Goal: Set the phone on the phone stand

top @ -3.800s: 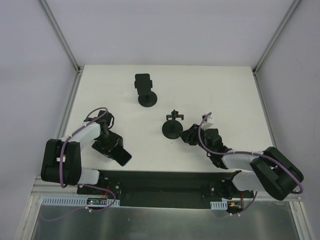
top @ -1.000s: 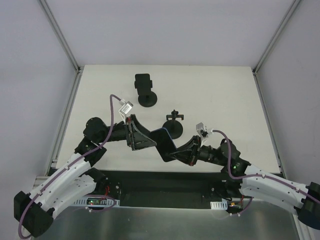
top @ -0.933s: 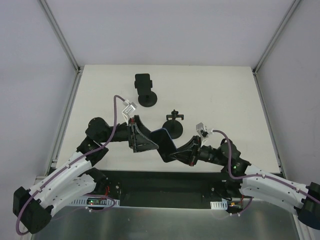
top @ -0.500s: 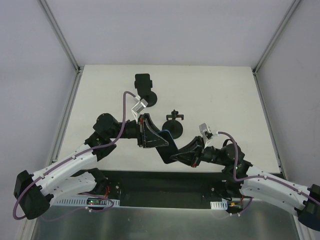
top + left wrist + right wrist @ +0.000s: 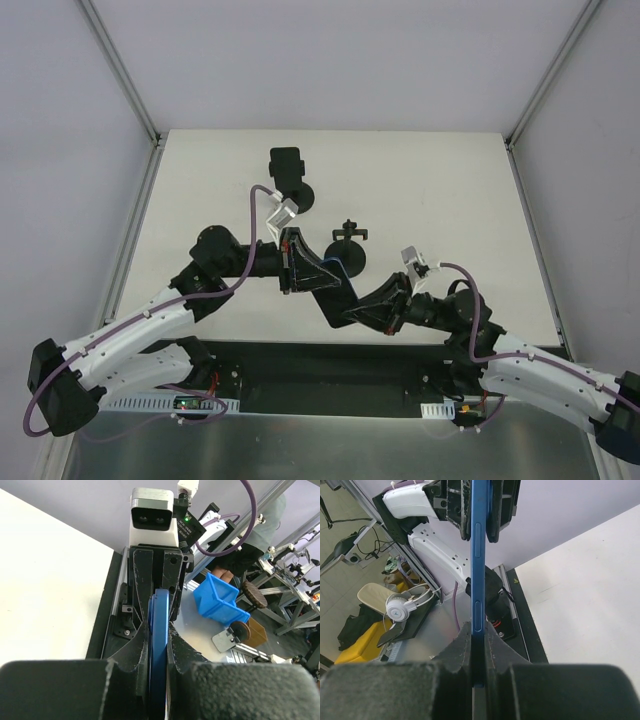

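Phone is held up off the table, edge-on between both sets of jaws. Left gripper pinches its 10 o'clock end, right gripper pinches its 4 o'clock end. Phone sits at 6 o'clock of the phone stand, overlapping the base in top view.

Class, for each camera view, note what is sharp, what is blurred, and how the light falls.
Top external: soft, even light, faint shadows on the table; the dark phone is hard to pick out. Left wrist: the left claw near the lens is a blurred dark mass, the phone's blue edge sharper. Right wrist: the right claw is likewise blurred, the phone's side buttons crisp.
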Robot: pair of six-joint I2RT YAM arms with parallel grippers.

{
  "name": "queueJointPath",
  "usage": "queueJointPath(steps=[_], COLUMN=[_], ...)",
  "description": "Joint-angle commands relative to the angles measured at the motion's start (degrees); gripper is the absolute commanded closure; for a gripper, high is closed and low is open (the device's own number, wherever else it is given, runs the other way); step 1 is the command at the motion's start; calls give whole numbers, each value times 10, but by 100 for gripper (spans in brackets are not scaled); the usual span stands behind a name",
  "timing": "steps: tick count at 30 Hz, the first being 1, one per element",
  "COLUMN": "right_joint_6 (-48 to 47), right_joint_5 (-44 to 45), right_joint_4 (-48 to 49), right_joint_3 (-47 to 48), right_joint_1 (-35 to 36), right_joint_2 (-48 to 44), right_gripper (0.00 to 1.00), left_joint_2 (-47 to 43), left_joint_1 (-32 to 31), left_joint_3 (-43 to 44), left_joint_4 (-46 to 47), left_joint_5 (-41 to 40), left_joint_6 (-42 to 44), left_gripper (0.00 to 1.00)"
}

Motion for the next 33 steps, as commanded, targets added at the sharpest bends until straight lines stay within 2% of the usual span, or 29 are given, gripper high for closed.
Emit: queueJointPath(steps=[1,2,3,4,5,6,7,8,10,12,15,19,21,22,25,26,33], right_joint_6=[-6,-17,-49,-63,-75,-95,-100,-105,-113,-113,-129,-160,-185,-198,-229,-236,-272], right_joint_5=[18,34,54,104,137,175,258,301,395,448,498,515,516,512,521,521,538], right_joint_4=[17,-74,-133,-190,-298,-351,-403,-491,-561,-640,-675,-641,-594,-576,-511,-469,-340], right_joint_3=[1,12,24,54,67,84,99,131,163,218,279,318,320,319,312,307,286], right_joint_1=[-10,-11,-11,-11,-11,-11,-11,-10,-10,-10,-10,-11,-10,-11,-11,-11,-11], right_joint_2=[-14,-19,-33,-40,-47,-59,-64,-65,-55,-25,31,104,139,148,183,198,255], right_gripper=[93,61,46,37,21,16,11,4,0,0,0,17,25,38,56,57,55], left_joint_2=[-32,-35,-36,-37,-38,-34,-34,-34,-38,-48,-67,-72,-61,-58,-53,-54,-53], left_joint_1=[-8,-8,-8,-8,-8,-8,-8,-8,-8,-8,-8,-8,-8,-8,-8,-8,-8], left_joint_3=[57,70,87,126,145,164,196,210,236,240,233,212,209,205,191,187,172], left_joint_4=[2,-31,-82,-184,-241,-287,-330,-406,-465,-522,-557,-558,-558,-556,-543,-537,-484], left_joint_5=[5,-12,-26,-43,-84,-102,-124,-144,-210,-274,-322,-317,-305,-299,-297,-299,-276], left_joint_6=[3,16,56,80,102,144,162,176,208,224,233,230,229,230,235,235,263], left_gripper=[100,100,100,100,100,100,100,100,100,100,100,100,100,100,100,100,100])
